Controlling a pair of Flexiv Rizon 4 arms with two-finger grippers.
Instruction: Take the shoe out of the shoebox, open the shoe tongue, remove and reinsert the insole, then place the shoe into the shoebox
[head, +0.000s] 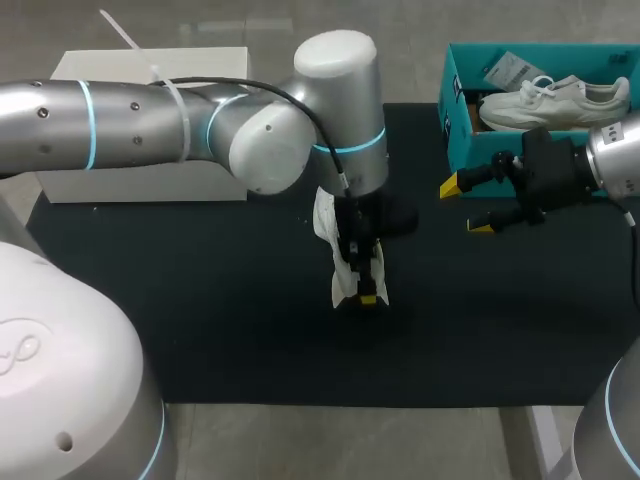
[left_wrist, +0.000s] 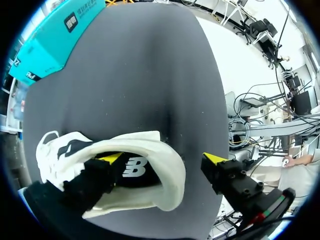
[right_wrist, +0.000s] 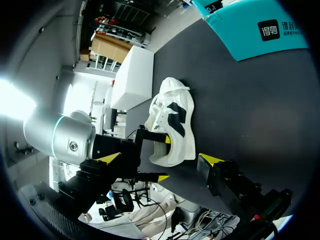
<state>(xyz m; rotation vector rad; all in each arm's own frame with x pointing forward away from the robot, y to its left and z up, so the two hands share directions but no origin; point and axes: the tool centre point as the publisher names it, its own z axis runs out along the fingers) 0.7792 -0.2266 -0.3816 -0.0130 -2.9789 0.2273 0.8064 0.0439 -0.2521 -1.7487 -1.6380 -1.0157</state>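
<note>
Left wrist view, query: state of the left gripper?
Reply: Wide open, gripping nothing. One finger sits inside the collar of the shoe; the other stands outside, apart from the heel. The shoe lies on the black mat, well apart from the shoebox.
Query: Right gripper?
Reply: Open, empty, near the shoebox.
Query: Failure risk?
Reply: Probable fault: closing pinches the collar alone and misses the insole, or drags the unrestrained shoe across the mat.
</note>
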